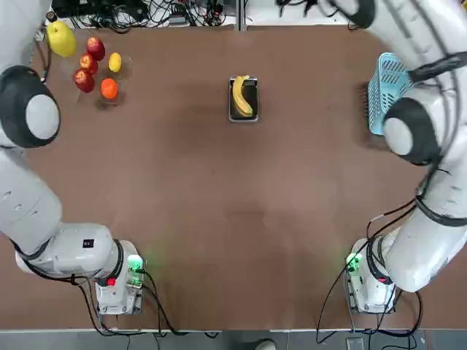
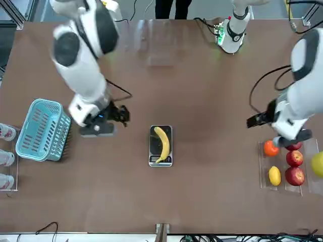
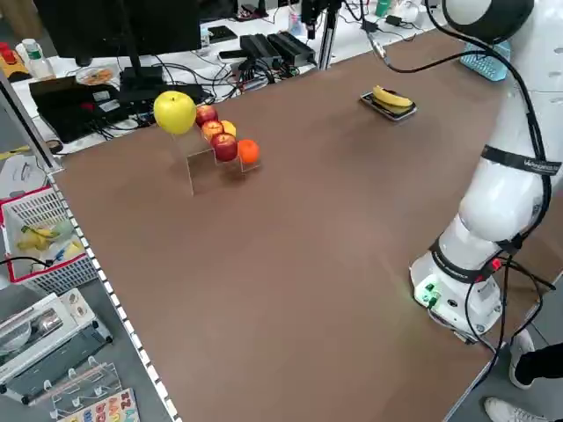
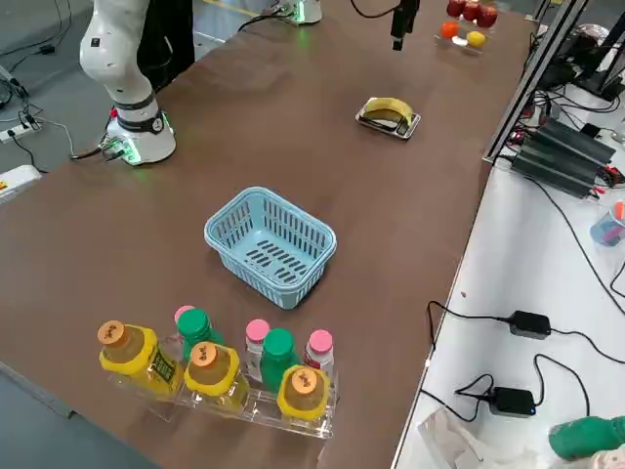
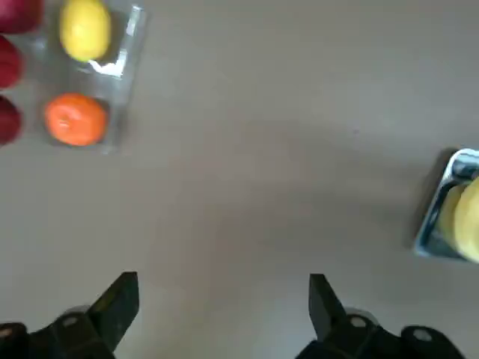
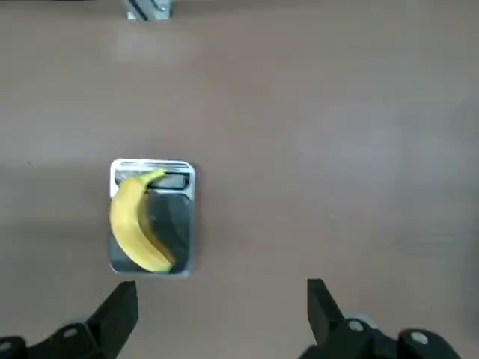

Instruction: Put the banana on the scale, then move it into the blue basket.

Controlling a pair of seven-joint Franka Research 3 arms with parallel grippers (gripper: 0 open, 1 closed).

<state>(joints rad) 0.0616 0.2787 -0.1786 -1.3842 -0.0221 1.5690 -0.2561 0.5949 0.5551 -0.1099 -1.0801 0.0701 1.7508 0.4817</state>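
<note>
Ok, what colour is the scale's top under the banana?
Black, with a silver-grey rim; the scale shows best in the right wrist view.

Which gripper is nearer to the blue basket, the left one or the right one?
Right. The right gripper hangs between the blue basket and the scale; the left gripper is beyond the scale, beside the fruit stand.

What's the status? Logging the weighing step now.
Both grippers open, empty: left gripper, right gripper. Banana lying on scale. Blue basket empty; path unobstructed.

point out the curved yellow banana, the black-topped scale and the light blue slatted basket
curved yellow banana [image 1: 241, 96], top view, mid-body
black-topped scale [image 6: 176, 228], right wrist view, bare black top
light blue slatted plastic basket [image 4: 270, 240], right side view, inner floor
</note>
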